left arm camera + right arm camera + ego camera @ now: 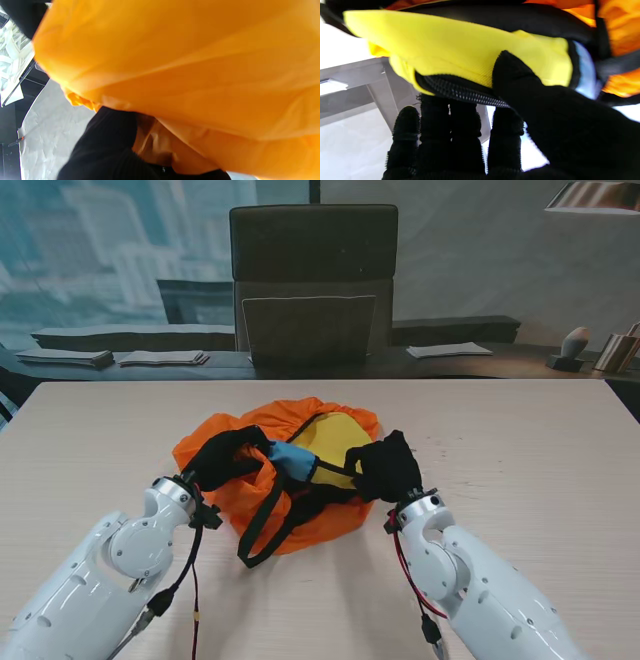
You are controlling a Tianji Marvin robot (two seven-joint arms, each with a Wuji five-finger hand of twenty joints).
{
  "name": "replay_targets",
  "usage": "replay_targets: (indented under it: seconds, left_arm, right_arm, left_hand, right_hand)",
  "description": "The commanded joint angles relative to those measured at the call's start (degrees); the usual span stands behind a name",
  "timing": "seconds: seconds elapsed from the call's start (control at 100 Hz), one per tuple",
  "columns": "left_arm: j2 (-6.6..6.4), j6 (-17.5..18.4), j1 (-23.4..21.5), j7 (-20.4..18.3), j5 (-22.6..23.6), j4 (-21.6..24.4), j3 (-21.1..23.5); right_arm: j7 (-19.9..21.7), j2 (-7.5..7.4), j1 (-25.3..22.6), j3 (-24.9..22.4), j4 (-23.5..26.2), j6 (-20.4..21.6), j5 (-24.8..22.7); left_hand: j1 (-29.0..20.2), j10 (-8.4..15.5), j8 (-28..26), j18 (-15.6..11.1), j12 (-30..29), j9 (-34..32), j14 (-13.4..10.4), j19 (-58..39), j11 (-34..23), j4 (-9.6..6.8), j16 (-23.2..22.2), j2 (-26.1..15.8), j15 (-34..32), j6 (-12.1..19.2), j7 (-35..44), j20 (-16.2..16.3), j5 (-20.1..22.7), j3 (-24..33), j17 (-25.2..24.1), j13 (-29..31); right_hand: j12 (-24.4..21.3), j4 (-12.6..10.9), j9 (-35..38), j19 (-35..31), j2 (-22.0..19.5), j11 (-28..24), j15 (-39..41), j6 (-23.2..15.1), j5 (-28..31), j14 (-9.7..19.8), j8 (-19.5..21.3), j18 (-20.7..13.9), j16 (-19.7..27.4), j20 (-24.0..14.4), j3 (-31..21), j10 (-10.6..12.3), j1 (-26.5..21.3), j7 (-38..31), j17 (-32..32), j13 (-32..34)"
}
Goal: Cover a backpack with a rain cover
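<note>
**Two gloved hands on one half-covered backpack**

No brand, label or writing can be read on anything in view.

One yellow fabric backpack (333, 438) with black trim and a pale blue patch lies in the middle of the pale wood-grain worktop (520, 450), nested in one crumpled orange rain cover (330, 520). The cover works like an open bag around the pack: orange cloth shows on every side of the backpack, while the yellow panel lies bare on top. Black webbing straps (262, 525) from the backpack trail over the cover's edge nearest me.

The black-gloved left hand (225, 457) sits at the left side of the backpack, its fingers closed on a fold of the rain cover; its wrist camera is filled almost wholly with orange cloth (187, 62).

The black-gloved right hand (385, 465) is at the right side of the backpack. In its wrist view the thumb (512, 75) presses on the yellow panel (460, 47) and the other fingers (460, 125) curl under the black zipper edge (460, 93), pinching the backpack.

Beyond the backpack, past the worktop's far edge, stands one dark high-backed chair (314, 280).
</note>
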State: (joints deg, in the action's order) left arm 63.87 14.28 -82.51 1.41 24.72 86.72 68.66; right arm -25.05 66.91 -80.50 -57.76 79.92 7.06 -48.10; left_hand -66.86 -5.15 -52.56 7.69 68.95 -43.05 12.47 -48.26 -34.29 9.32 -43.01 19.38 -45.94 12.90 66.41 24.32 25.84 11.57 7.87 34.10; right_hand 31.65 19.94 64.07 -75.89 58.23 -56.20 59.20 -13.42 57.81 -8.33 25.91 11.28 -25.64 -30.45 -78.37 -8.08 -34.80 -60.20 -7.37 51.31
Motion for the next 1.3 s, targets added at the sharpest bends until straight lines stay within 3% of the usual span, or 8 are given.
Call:
replay_targets:
  seconds: [0.0, 0.21, 0.31, 0.52, 0.7, 0.86, 1.15, 1.29]
  left_arm:
    - [0.14, 0.1, -0.6, -1.6, 1.1, 0.5, 0.7]
    - [-1.19, -1.0, -3.6, -2.4, 10.6, 4.2, 4.9]
    - [-2.19, -2.8, -6.1, -6.2, 14.2, 8.1, 7.5]
    - [-4.10, -7.2, -11.9, -17.8, 18.7, 17.9, 13.0]
    - [-5.26, -8.7, -16.0, -25.9, 33.4, 26.6, 17.2]
    - [-4.43, -6.2, -16.9, -12.6, 45.5, 24.3, 18.6]
    - [-2.40, -4.2, -14.0, 1.7, 32.2, 18.8, 16.4]
    - [-3.31, -1.5, -12.6, -14.4, 17.0, 22.7, 14.7]
  right_arm:
    - [3.0, -1.41, -3.0, -0.4, 4.0, 1.0, 1.6]
    - [7.4, -1.93, -7.8, -1.5, 12.0, 2.0, 2.9]
    - [7.7, -1.82, -7.1, 0.5, 12.6, 0.9, 3.0]
    - [5.8, -0.50, -5.0, 4.5, 12.1, -3.9, 5.6]
    - [5.5, 0.31, -3.2, 6.5, 12.1, -7.3, 7.2]
    - [7.2, -0.21, -2.1, 7.0, 12.1, -7.5, 6.0]
    - [8.3, -1.47, -1.3, 7.6, 9.2, -4.4, 1.8]
    - [5.4, -0.52, 1.0, 10.6, 7.6, -5.0, 2.0]
  left_hand:
    - [-4.8, 4.3, -0.1, -3.7, 0.1, 0.4, -1.5, 1.4, -2.2, -2.42, 0.3, -6.0, -0.4, 0.5, 0.1, -0.6, 1.4, 1.8, -1.6, -0.7]
    - [4.7, 7.4, 5.0, -4.4, -6.4, 2.5, -2.6, 1.1, 6.8, -1.42, 9.3, 0.1, 7.7, 5.2, -6.5, -0.6, 2.6, 13.9, -4.7, -3.2]
    - [14.0, 4.6, 19.7, -1.9, -35.2, 16.5, -3.4, 3.2, 4.5, -1.65, 12.9, 1.9, 13.5, 1.0, -15.8, -1.6, -3.5, 28.3, -6.9, -8.9]
    - [24.5, 2.8, 36.1, -1.7, -53.7, 32.4, -5.8, 19.8, 23.3, -3.73, 21.7, 9.8, 27.2, -3.8, -39.2, -9.9, -17.2, 33.8, -10.5, -27.4]
    - [30.2, 2.1, 44.5, 0.6, -51.7, 36.7, -6.4, 30.9, 32.9, -3.42, 25.0, 14.7, 37.5, -5.4, -55.5, -14.6, -16.7, 25.8, -10.3, -30.1]
    - [28.6, 2.6, 31.9, 0.3, -46.3, 32.5, -6.1, 17.1, 21.7, -3.53, 20.9, 13.7, 28.7, -3.5, -30.6, -7.8, -17.5, 33.0, -10.7, -26.3]
    - [18.4, 2.7, 22.0, 0.4, -47.2, 21.5, -5.0, 4.7, 7.7, -3.85, 19.8, 3.9, 20.2, -1.5, -18.4, -2.4, -5.2, 36.1, -8.4, -14.5]
    - [27.2, 2.6, 29.0, -1.1, -48.7, 26.1, -6.0, 10.2, 10.9, -3.75, 22.1, 4.7, 24.8, -6.8, -28.5, -5.1, -11.1, 28.7, -10.9, -20.8]
  right_hand:
    - [1.3, 0.4, 2.2, -0.2, -0.6, -1.6, 1.6, -0.7, 3.4, 2.1, 3.4, 0.1, -0.8, -0.5, -7.4, -2.1, -0.8, -3.1, 1.2, -0.3]
    - [2.6, 0.5, 2.4, 0.1, -1.1, -1.4, 1.4, 0.2, 3.4, 1.4, 4.9, 1.2, -1.1, -0.7, -7.7, -2.7, -0.6, -2.7, 0.0, 0.4]
    - [3.3, 0.3, 2.4, 0.1, -2.0, -1.4, 1.5, 0.1, 3.3, 1.6, 5.4, 1.1, -1.3, -0.8, -7.4, -2.5, -0.3, -2.5, -0.9, 0.7]
    - [5.0, -0.3, 2.2, -0.4, -2.8, -1.5, 2.2, 2.3, 3.0, -0.3, 6.9, 1.3, -1.9, -0.8, -7.0, -4.2, -1.2, -2.8, -2.5, 0.9]
    - [6.1, -0.6, 1.6, -0.7, -2.5, -1.6, 2.5, 3.2, 2.9, -1.2, 7.7, 1.4, -2.1, -0.3, -6.9, -4.9, -1.8, -2.8, -2.8, 0.3]
    - [6.4, -0.5, 1.8, -1.0, -2.8, -1.5, 2.7, 2.6, 2.9, -0.6, 8.5, 1.6, -2.1, 0.1, -6.8, -4.4, -1.4, -2.6, -3.4, 0.7]
    - [6.5, -0.5, 1.8, -0.6, -2.7, -1.1, 2.2, 2.4, 3.1, -0.4, 8.9, 1.2, -2.1, 0.9, -6.8, -4.3, -1.4, -2.2, -3.2, 0.7]
    - [6.5, -0.4, 1.5, -1.0, -2.8, -0.9, 2.1, 2.1, 2.7, 0.0, 9.0, 0.9, -2.1, 0.9, -6.9, -3.6, -1.2, -1.9, -3.5, 0.4]
